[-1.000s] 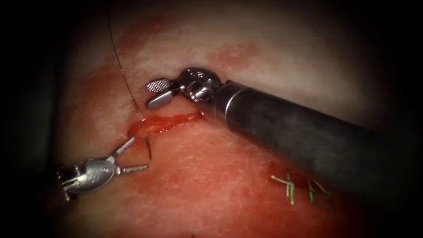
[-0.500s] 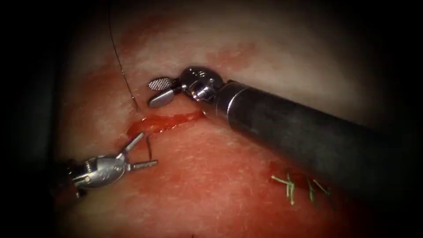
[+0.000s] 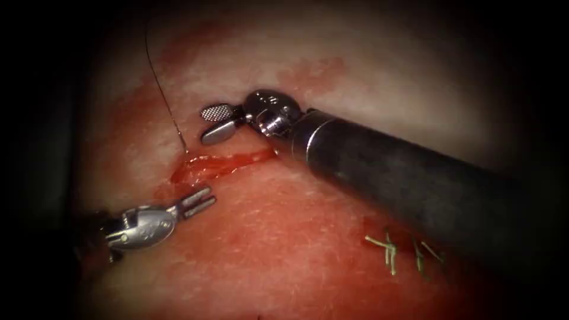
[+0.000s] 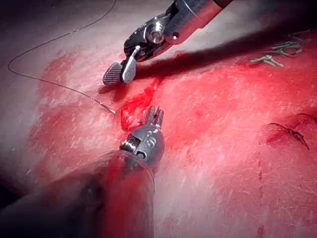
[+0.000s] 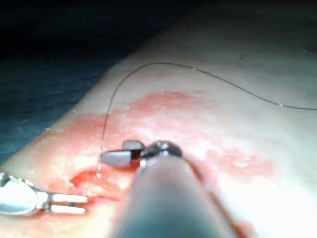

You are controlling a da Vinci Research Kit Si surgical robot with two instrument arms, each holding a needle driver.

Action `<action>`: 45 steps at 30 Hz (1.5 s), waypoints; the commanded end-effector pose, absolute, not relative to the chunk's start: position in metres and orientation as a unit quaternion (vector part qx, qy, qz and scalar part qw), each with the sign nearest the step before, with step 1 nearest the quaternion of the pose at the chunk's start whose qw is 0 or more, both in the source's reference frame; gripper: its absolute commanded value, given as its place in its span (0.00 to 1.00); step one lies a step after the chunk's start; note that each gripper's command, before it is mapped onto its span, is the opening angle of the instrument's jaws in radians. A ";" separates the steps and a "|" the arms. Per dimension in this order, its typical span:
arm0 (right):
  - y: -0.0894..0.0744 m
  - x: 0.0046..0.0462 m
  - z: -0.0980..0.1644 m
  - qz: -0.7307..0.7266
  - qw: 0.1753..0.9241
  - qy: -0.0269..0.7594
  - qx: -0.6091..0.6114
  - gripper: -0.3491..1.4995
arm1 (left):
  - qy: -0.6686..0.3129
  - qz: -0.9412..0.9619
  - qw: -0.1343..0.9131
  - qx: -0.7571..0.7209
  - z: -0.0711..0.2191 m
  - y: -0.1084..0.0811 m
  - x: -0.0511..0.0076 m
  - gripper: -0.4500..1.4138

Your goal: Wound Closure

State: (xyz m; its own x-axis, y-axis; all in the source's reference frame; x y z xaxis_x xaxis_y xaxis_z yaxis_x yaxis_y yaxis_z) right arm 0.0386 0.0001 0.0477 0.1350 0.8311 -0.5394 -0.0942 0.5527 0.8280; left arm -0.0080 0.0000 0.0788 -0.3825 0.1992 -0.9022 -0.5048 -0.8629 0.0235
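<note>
The cut point(image 3: 228, 162) in the tissue point(image 3: 284, 255) lies wet with red fluid. My left tool point(image 3: 200, 201) has its jaws closed at the left end of the cut, on its near edge, where the needle tip stood out of the tissue. The jaws hide the needle. In the left wrist view the same left tool point(image 4: 154, 114) points at the cut point(image 4: 132, 108). My right tool point(image 3: 214, 122) hovers open just above the cut and holds nothing. The thread point(image 3: 163, 89) runs down from the top and enters the tissue beside the right tool's jaws.
Earlier stitches with cut ends of thread point(image 3: 388, 249) sit at the lower right, partly under the right tool's shaft point(image 3: 415, 184). The thread point(image 5: 148, 64) loops loosely over the pale tissue beyond the cut. A second dark mark point(image 4: 290, 134) shows on the tissue.
The left tool moved right and up to the protruding needle tip and closed its jaws, which stood wide open before. The right tool barely moved.
</note>
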 end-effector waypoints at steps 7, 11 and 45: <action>0.000 0.0395 0.048 0.340 0.673 0.570 0.325 0.69 | -0.017 0.733 0.318 -0.601 0.078 -0.001 -0.0089 0.00; 0.000 0.0394 0.048 0.339 0.674 0.571 0.324 0.69 | -0.081 0.700 0.345 -0.620 0.077 -0.001 -0.0092 0.00; -0.004 0.0345 0.042 0.485 0.611 0.524 0.342 0.56 | 0.135 0.783 0.160 -0.585 0.068 0.007 -0.0087 0.00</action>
State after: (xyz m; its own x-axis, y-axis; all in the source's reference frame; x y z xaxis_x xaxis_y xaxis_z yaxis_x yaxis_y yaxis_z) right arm 0.0337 -0.0046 0.0418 -0.0202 0.9524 -0.3041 -0.2356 0.2911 0.9272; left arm -0.0082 0.0067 0.0673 -0.2684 0.0849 -0.9596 -0.4092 -0.9118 0.0337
